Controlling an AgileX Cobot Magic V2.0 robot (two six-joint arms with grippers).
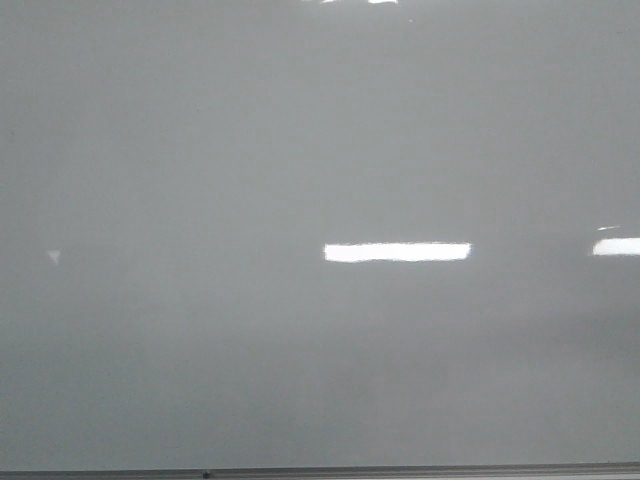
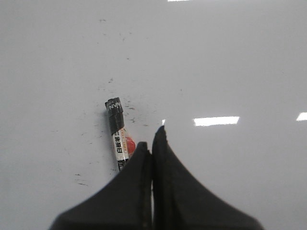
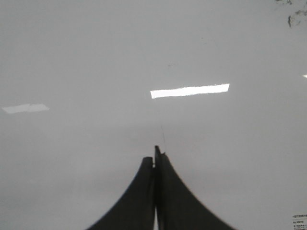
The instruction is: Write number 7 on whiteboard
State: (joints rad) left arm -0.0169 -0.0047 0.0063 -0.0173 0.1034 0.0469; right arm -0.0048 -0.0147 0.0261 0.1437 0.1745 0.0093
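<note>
On the glossy whiteboard, a labelled marker (cylindrical); both grippers clenched, empty

Only print I can spot is on the marker and a small sticker, some Chinese-looking characters too blurry to actually read, nothing else legible.

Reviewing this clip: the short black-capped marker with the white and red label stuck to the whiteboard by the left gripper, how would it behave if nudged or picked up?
The short black-capped marker looks cylindrical but is stuck to the upright, glossy pale whiteboard, so a sideways nudge would probably shift it or knock it off. Its rigid-looking barrel likely stays stiff in a grip. Small as it appears beside the left gripper, it is probably light.
</note>
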